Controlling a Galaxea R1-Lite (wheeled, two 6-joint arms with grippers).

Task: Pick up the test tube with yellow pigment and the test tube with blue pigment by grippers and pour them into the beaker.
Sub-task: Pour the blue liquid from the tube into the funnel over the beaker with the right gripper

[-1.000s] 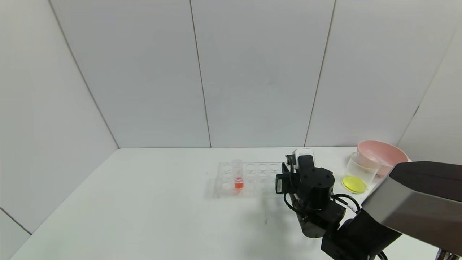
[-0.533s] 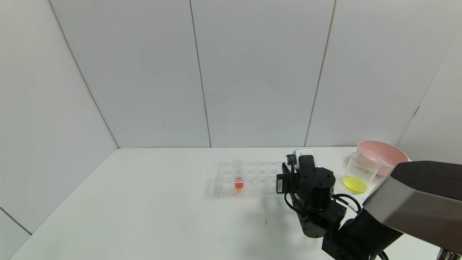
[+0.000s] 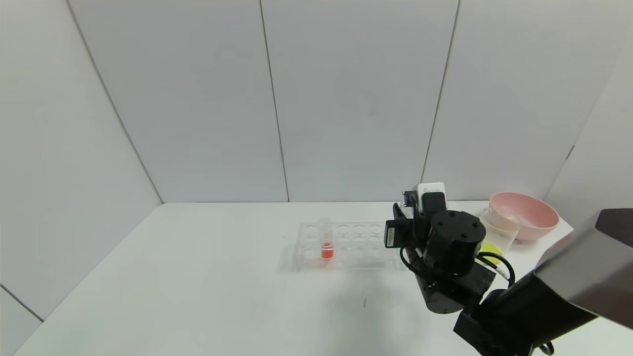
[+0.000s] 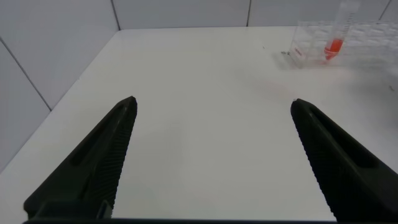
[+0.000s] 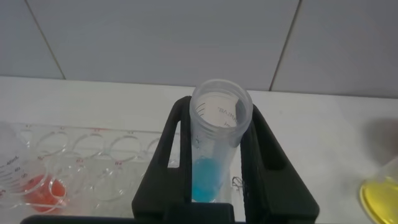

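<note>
My right gripper (image 5: 221, 118) is shut on the test tube with blue pigment (image 5: 214, 146), which stands upright between the jaws with cyan liquid at its bottom. In the head view the right wrist (image 3: 445, 247) is raised above the right end of the clear rack (image 3: 356, 244), and it hides the tube. The beaker (image 3: 500, 228) stands just right of the wrist, partly hidden, with yellow liquid in its bottom (image 5: 380, 198). The test tube with yellow pigment is out of view. My left gripper (image 4: 213, 102) is open and empty over bare table, far from the rack (image 4: 373, 37).
A tube with red-orange liquid (image 3: 326, 243) stands in the rack's left part; it also shows in the left wrist view (image 4: 339, 34) and the right wrist view (image 5: 31, 183). A pink bowl (image 3: 524, 212) sits behind the beaker at the table's back right.
My right arm has risen, now covering part of the beaker. The rack and the red-orange tube have not moved.
</note>
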